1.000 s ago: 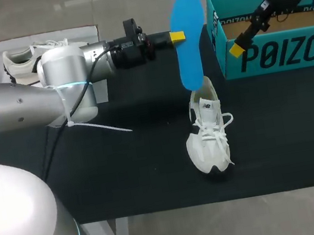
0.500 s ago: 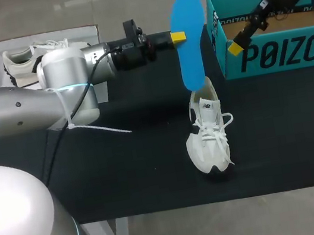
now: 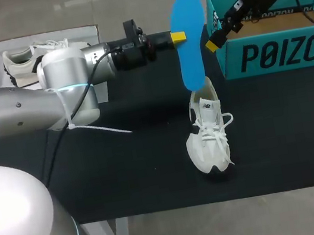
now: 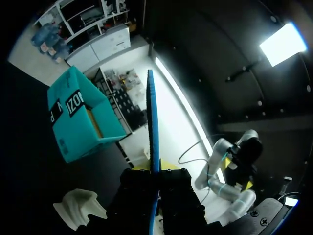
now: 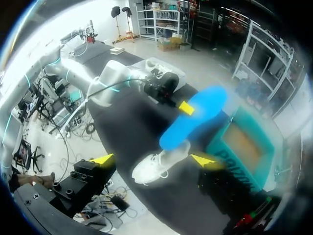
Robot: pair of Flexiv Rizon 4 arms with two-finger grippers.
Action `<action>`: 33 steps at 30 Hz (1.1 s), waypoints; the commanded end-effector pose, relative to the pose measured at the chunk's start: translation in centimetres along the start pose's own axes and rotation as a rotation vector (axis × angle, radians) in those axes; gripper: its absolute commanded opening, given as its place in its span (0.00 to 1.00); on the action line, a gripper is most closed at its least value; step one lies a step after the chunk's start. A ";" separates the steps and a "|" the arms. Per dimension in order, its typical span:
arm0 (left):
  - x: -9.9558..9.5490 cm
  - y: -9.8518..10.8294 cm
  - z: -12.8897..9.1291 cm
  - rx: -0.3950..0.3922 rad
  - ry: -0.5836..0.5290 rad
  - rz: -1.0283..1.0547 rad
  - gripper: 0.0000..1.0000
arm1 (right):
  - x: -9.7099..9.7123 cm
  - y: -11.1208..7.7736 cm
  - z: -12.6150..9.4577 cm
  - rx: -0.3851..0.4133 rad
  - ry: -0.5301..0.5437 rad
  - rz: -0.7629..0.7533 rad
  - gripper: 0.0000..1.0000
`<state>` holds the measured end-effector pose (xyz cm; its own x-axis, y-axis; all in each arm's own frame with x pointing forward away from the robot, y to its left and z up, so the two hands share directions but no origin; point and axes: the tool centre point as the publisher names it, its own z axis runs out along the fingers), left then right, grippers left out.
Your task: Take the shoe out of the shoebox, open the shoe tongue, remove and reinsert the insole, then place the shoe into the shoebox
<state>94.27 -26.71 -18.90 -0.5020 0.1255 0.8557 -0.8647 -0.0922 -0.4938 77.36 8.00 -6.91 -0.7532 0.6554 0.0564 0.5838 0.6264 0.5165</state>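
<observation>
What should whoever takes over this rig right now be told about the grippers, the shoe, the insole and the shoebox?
Left gripper: shut on the flat blue insole, held upright, its lower end at the heel opening of the white lace-up sneaker.
Right gripper: open, empty, above the left end of the open teal cardboard shoebox.
Sneaker: on the black table, outside the shoebox.
Done: shoe out, insole lifted out.
Left: seat the insole, put the shoe back in the shoebox.
</observation>
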 end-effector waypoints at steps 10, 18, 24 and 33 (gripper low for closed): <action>0.1 0.1 0.0 0.001 -0.004 0.000 0.00 | -0.4 -1.9 -1.6 0.008 -0.004 0.032 1.00; 0.1 0.1 0.0 0.001 -0.004 0.000 0.00 | -0.4 -1.9 -1.6 0.008 -0.004 0.032 1.00; 0.1 0.1 0.0 0.001 -0.004 0.000 0.00 | -0.4 -1.9 -1.6 0.008 -0.004 0.032 1.00; 0.1 0.1 0.0 0.001 -0.004 0.000 0.00 | -0.4 -1.9 -1.6 0.008 -0.004 0.032 1.00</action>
<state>94.27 -26.72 -18.89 -0.5022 0.1253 0.8556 -0.8646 -0.0924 -0.4939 75.94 5.73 -6.46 -0.7337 0.6759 0.0697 0.6090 0.6087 0.5085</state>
